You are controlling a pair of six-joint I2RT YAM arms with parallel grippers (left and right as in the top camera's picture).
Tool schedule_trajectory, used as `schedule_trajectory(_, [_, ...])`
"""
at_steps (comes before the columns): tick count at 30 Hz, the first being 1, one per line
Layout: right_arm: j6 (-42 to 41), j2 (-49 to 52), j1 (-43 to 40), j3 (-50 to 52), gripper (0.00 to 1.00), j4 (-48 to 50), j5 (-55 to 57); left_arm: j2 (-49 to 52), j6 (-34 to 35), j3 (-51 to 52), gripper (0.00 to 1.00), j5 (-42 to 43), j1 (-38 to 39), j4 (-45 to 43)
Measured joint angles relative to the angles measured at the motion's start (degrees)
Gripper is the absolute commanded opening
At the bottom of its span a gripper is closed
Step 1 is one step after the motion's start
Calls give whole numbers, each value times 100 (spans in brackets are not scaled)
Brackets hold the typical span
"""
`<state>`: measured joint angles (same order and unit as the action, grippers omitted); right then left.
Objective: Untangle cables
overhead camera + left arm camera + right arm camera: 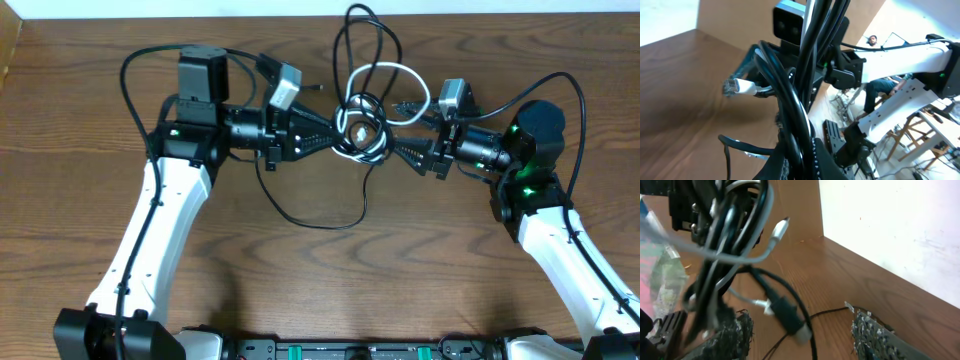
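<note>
Hanging in a black-and-white knot over the middle of the surface, the cables trail 1 long black loop toward the near edge; the left gripper is pressed together, pinching the knot's left side; the right gripper stands spread, its fingers flanking loose strands.

left hand, wrist view: fingertips hidden behind the cables bunched just ahead.
cables left of right hand: blurred, strands not separable.
</note>
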<state>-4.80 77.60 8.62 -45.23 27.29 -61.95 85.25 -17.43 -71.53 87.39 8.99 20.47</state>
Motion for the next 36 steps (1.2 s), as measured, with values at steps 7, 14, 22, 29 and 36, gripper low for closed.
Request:
schedule_trajectory(7, [125, 0, 149, 0, 59, 96, -2, 0, 0, 0, 8, -33, 254, 26])
schedule_trajectory(14, [186, 0, 149, 0, 39, 264, -83, 0, 0, 0, 8, -98, 254, 157])
schedule_trajectory(22, [221, 0, 157, 0, 1, 323, -278, 0, 0, 0, 8, -437, 254, 358])
schedule_trajectory(29, [227, -2, 160, 0, 1, 59, -111, 0, 0, 0, 8, -507, 254, 212])
schedule_trajectory(36, [227, -39, 168, -11, 1, -1272, 1438, 0, 0, 0, 8, -568, 254, 192])
